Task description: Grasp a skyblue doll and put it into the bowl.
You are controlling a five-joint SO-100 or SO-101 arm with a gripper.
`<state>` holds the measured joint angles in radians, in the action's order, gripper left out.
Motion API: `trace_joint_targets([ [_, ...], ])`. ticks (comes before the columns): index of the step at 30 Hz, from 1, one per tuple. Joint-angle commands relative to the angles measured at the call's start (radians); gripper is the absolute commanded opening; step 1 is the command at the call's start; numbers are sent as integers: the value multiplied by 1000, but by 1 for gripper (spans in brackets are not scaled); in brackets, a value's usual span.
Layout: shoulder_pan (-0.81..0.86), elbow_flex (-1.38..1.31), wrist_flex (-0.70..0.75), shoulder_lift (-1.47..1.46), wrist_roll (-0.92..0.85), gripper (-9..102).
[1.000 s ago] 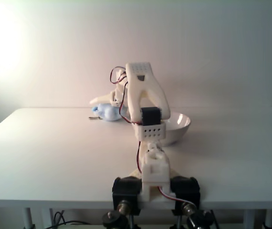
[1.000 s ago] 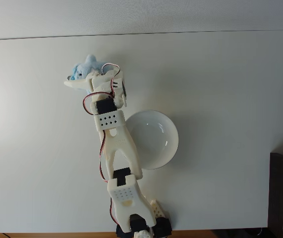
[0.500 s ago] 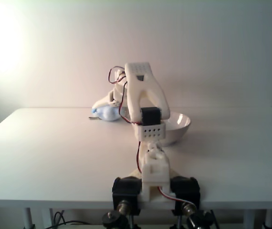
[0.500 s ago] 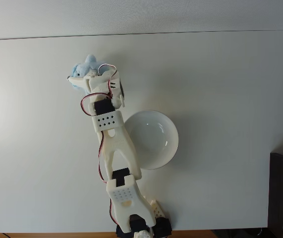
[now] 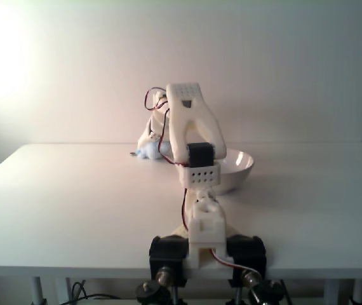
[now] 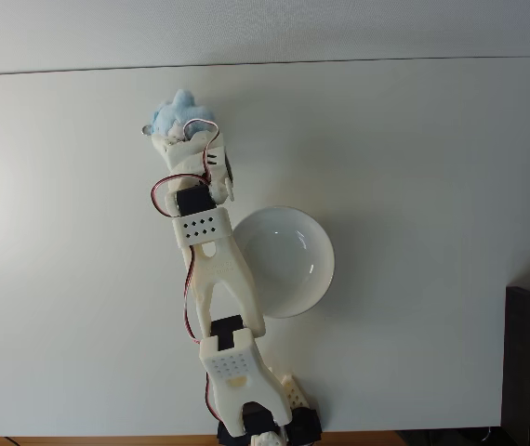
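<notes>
Currently: skyblue doll (image 6: 178, 114) clamped in your gripper (image 6: 174, 133) (apparently off the table). Bowl (image 6: 284, 261) empty; carry and drop remain.

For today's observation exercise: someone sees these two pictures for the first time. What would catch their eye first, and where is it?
The cream-white robot arm stands out first, reaching from the table's near edge toward the far left in the top-down fixed view. At its tip the pincer sits over the skyblue doll, looking closed on it. Just right of the arm rests the empty white bowl.
</notes>
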<state>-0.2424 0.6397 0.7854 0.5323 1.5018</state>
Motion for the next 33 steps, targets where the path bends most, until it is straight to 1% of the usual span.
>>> trace_joint_targets([
  [1, 8, -32, 3, 44, 3, 22],
  [7, 6, -32, 3, 78, -2, 4],
  [10, 5, -32, 3, 98, -6, 0],
  [25, 6, -18, 14, 316, -9, 0],
  [28, 11, -18, 55, 364, -5, 0],
  [33, 31, -20, 172, 445, -5, 0],
])
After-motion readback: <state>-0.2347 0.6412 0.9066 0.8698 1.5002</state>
